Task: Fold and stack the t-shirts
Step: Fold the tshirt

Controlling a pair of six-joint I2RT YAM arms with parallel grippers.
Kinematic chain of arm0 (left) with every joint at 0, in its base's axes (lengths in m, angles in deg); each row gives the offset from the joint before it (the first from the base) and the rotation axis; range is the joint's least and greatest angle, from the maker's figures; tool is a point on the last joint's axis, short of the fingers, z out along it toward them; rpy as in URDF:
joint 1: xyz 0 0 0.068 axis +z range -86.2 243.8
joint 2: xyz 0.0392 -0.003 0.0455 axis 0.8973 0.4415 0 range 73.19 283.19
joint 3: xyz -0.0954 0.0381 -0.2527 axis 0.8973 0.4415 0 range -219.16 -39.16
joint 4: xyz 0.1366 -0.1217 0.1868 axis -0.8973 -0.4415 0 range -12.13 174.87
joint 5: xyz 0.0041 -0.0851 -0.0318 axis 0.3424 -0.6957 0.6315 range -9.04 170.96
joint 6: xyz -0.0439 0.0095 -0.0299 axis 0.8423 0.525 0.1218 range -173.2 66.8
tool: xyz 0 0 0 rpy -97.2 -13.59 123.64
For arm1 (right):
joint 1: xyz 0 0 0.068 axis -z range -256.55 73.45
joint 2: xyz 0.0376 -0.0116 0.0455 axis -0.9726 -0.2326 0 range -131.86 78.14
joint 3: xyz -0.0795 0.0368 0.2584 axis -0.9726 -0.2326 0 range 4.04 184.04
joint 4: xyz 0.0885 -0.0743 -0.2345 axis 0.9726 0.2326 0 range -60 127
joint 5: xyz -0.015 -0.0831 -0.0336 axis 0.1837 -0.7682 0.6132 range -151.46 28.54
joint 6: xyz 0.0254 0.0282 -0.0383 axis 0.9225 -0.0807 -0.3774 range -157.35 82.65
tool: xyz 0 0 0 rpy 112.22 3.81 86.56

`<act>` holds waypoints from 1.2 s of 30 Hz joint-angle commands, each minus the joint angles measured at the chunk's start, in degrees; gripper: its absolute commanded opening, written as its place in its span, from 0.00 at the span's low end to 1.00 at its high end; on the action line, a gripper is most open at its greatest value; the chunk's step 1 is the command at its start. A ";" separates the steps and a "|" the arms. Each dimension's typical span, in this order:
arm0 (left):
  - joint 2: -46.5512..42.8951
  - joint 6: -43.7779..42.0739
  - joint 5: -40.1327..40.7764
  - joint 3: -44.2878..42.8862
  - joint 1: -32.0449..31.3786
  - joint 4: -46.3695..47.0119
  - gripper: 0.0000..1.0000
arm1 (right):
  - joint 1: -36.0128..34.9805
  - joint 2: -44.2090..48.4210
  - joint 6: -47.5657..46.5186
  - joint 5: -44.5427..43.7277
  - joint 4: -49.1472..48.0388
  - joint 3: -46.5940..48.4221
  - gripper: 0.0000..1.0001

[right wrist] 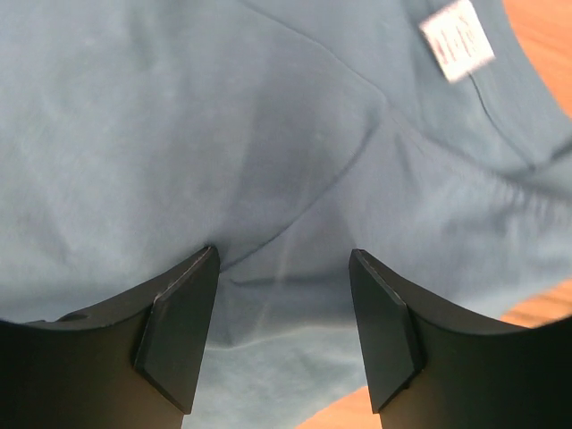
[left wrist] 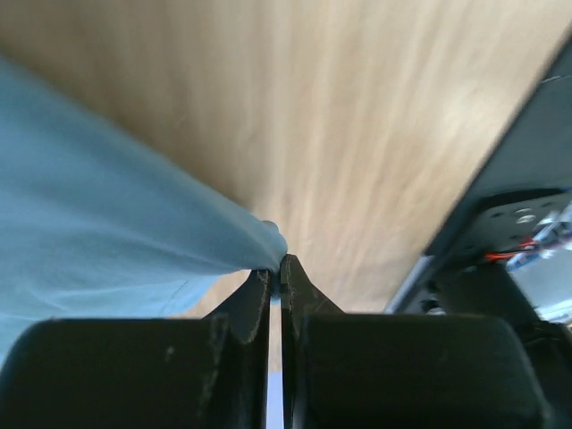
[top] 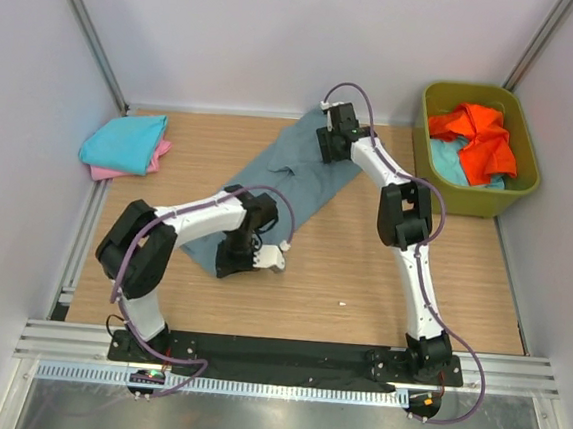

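Grey-blue shirt (top: 290, 180) lay diagonally across the middle of the table (top: 362, 271), bunched into a long strip, near end by the left arm and far end under the right. Left gripper (left wrist: 275, 266) was pinched shut on a corner tip of the cloth. Right gripper (right wrist: 284, 257) hung over the far end with fingers apart and nothing between them, white label (right wrist: 457, 40) just beyond. Read it as a spread-out step before folding: right should close on a real edge near the label, not a mid-panel wrinkle, then both pull apart evenly so the strip opens flat. Left only had a small tip, so go slowly. Turquoise shirt (top: 122, 142) sat folded on the pink shirt (top: 105, 172) far left; orange shirt (top: 479, 136) and light blue shirt (top: 450, 164) were in the tub (top: 526, 185)
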State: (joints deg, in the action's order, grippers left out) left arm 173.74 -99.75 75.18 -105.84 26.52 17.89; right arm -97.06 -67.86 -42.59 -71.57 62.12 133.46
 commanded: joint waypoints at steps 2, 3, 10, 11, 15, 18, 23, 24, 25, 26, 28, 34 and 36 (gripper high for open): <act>2.62 4.97 -6.96 -5.47 -8.92 -6.76 0.00 | -0.67 -4.03 0.75 0.79 -1.18 5.39 0.67; 4.63 5.84 -7.40 -6.35 -10.26 -6.50 0.00 | -0.76 -4.99 0.75 0.71 -1.53 7.05 0.68; 17.19 7.78 -9.42 -19.88 -17.56 -6.32 0.00 | -1.28 -8.87 1.28 1.93 -3.03 14.18 0.70; 18.18 7.78 -9.42 -21.29 -19.57 -6.41 0.00 | -1.46 -9.13 1.37 1.93 -3.11 14.54 0.70; 21.70 7.78 -9.51 -26.04 -24.59 -5.89 0.00 | -1.37 -9.49 1.45 2.98 -3.11 15.59 0.70; 22.58 9.44 -10.12 -26.66 -27.40 -4.74 0.00 | -1.37 -9.84 2.24 3.78 -2.59 16.29 0.70; 24.60 12.61 -10.83 -28.95 -30.04 -3.69 0.00 | -1.72 -8.87 2.07 4.66 -1.97 16.12 0.71; 25.04 12.97 -10.40 -29.56 -30.40 -3.60 0.00 | -1.72 -8.00 1.90 5.01 -1.89 15.60 0.71; 25.48 13.58 -10.22 -31.31 -31.01 -3.60 0.00 | -1.90 -7.64 1.81 5.45 -1.80 15.25 0.71; 26.18 13.85 -10.04 -32.28 -31.19 -3.77 0.00 | -1.81 -7.20 1.81 5.54 -1.62 14.98 0.71; 28.20 14.46 -9.86 -34.56 -31.80 -3.86 0.00 | -1.90 -5.97 1.37 5.80 -1.27 14.28 0.71; 32.59 14.73 -7.67 -41.34 -32.60 -4.04 0.00 | -1.55 -3.34 0.58 6.15 -0.65 12.87 0.71; 33.04 15.25 -7.58 -42.74 -32.68 -4.12 0.00 | -1.29 -2.55 0.40 6.15 -0.57 12.26 0.71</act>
State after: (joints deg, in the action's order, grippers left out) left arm 204.43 -85.45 67.88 -145.22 -5.69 10.32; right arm -97.79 -76.12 -41.52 -65.49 60.52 146.42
